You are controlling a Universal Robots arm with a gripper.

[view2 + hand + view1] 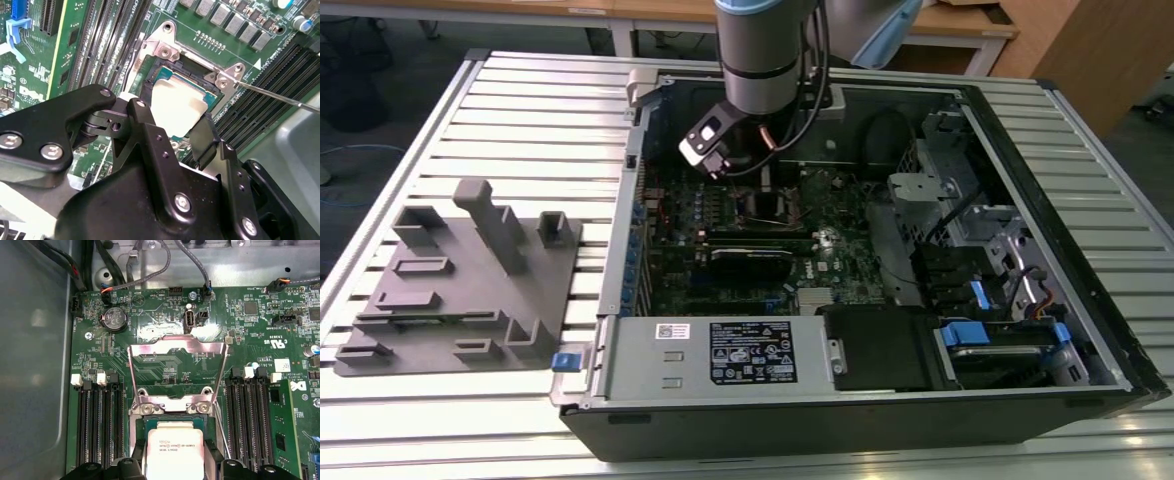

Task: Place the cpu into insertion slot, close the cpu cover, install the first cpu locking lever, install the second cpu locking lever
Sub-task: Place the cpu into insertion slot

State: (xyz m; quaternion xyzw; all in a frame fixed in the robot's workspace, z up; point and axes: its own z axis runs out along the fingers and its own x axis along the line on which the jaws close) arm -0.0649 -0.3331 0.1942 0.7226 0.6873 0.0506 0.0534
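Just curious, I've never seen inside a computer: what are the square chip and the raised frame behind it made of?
The cpu top looks like dull, matte grey metal. The cover seems thin polished sheet metal, likely steel: it shines and reflects light.

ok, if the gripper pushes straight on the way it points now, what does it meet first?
Most likely the chip directly under the gripper, lying in or just above the socket; depth is unclear. The cover stands tilted up, out of that line.
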